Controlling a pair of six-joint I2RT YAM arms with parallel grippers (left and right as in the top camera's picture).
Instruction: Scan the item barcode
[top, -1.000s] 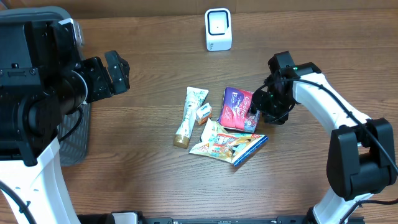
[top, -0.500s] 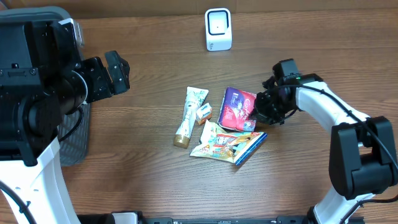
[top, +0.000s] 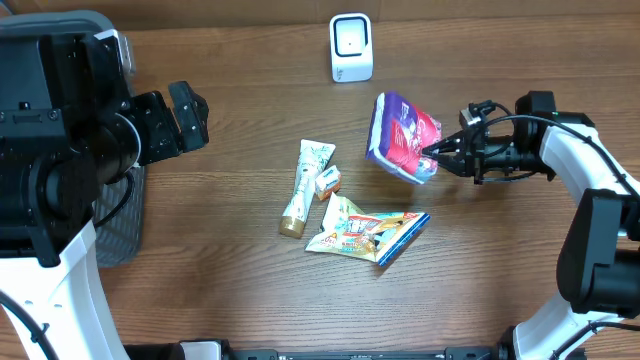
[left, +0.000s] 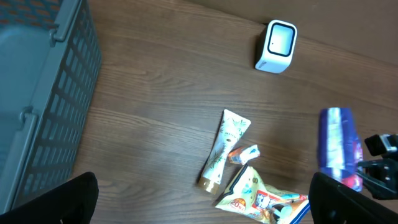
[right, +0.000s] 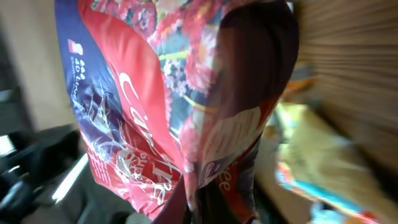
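Overhead, left wrist and right wrist views of a wooden table (top: 230, 270).

**Right pincer** (top: 432, 155): closed narrow on the lower right edge of the red and purple packet (top: 403, 138). The arm reaches in from the table's right edge, roughly level, fingers pointing left. The packet is held tilted on edge and appears raised above the tabletop, over the right half of the table toward the far edge. In the right wrist view the packet (right: 168, 106) fills the frame, with white lettering across its red face; the fingertips show at the bottom centre, pinching it.

**Left pincer** (top: 188, 117): spread wide and holding nothing, near the table's left edge, well apart from all items.

**Scanner** (top: 351, 47): a small white unit standing near the middle of the far edge, its window facing the near edge. The packet lies to its right and nearer, not touching it.

**Other items, table centre:** a tube (top: 305, 185) lying lengthwise with its gold cap toward the near edge; a small sachet (top: 327, 180) just beside it on the right; a flat yellow packet (top: 366, 232) nearer the front edge.

**Basket** (left: 43, 93): grey, slatted, at the left edge.
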